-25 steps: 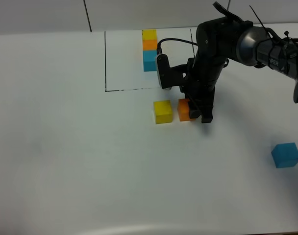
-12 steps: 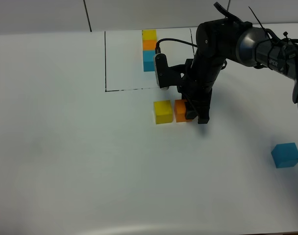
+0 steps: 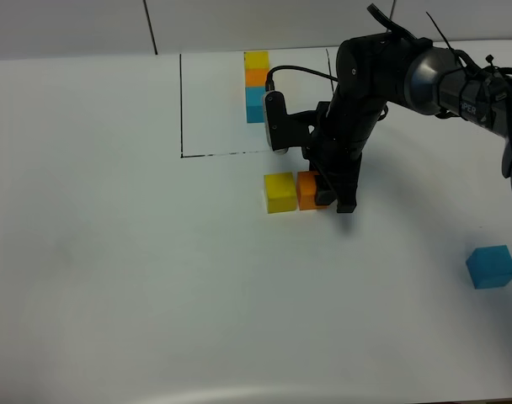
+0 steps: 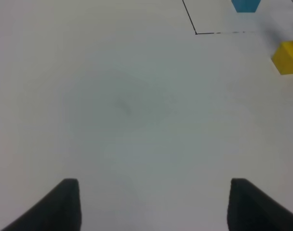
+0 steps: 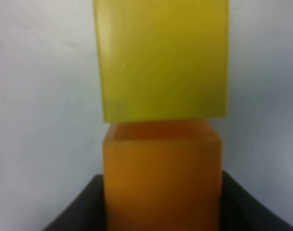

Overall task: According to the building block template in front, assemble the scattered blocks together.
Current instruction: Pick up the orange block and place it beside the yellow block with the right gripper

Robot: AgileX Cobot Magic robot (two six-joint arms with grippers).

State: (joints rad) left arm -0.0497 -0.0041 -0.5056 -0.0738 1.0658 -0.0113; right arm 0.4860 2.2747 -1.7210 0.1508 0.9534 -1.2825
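My right gripper (image 3: 328, 195) is shut on the orange cube (image 3: 307, 190) and holds it on the table, its left face against the yellow cube (image 3: 280, 192). The right wrist view shows the orange cube (image 5: 162, 178) between the dark jaws, touching the yellow cube (image 5: 162, 57). The sky blue cube (image 3: 491, 267) lies alone at the far right. The template (image 3: 257, 86), a yellow, orange, blue row, sits at the back inside a black drawn outline (image 3: 181, 109). My left gripper (image 4: 153, 207) is open and empty over bare table, and its arm is out of the exterior view.
The left wrist view shows the yellow cube (image 4: 287, 57), a corner of the black outline (image 4: 196, 32) and the template's blue end (image 4: 245, 5). The white table (image 3: 113, 252) ends at a wall behind the template.
My right gripper has slid the orange cube leftward, closing the gap until it meets the yellow cube. The blue cube and the template have not moved.
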